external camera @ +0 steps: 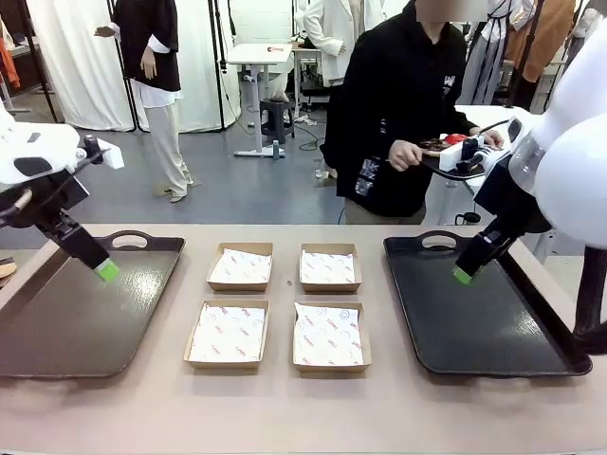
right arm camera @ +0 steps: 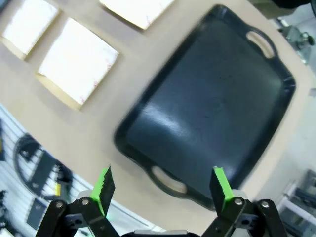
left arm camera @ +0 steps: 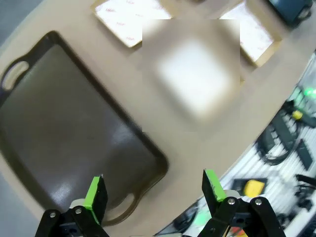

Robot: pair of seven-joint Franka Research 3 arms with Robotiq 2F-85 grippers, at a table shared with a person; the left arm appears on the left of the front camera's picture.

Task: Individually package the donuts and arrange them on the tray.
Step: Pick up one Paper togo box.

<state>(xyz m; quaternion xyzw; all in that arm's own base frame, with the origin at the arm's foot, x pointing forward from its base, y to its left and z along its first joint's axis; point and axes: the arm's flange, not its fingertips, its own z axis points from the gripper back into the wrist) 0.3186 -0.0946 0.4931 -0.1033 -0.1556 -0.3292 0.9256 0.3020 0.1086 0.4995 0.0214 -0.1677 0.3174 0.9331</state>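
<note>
Front view: my left gripper (external camera: 106, 270), jaws spread wide and empty, hangs over the brown plastic handled tray (external camera: 57, 327). My right gripper (external camera: 465, 274), likewise spread and empty, hangs over the black plastic handled tray (external camera: 493, 332). The iced ring donuts (external camera: 446, 143), one red and one dark, are carried by the person's hand (external camera: 406, 154) beyond the black tray; my right arm is nearer. Four paper-lined cardboard boxes (external camera: 240, 266) lie between the trays. Left wrist view: green pads (left arm camera: 94, 192) apart, brown tray beneath. Right wrist view: pads apart, black tray beneath. Red liner print, unreadable.
</note>
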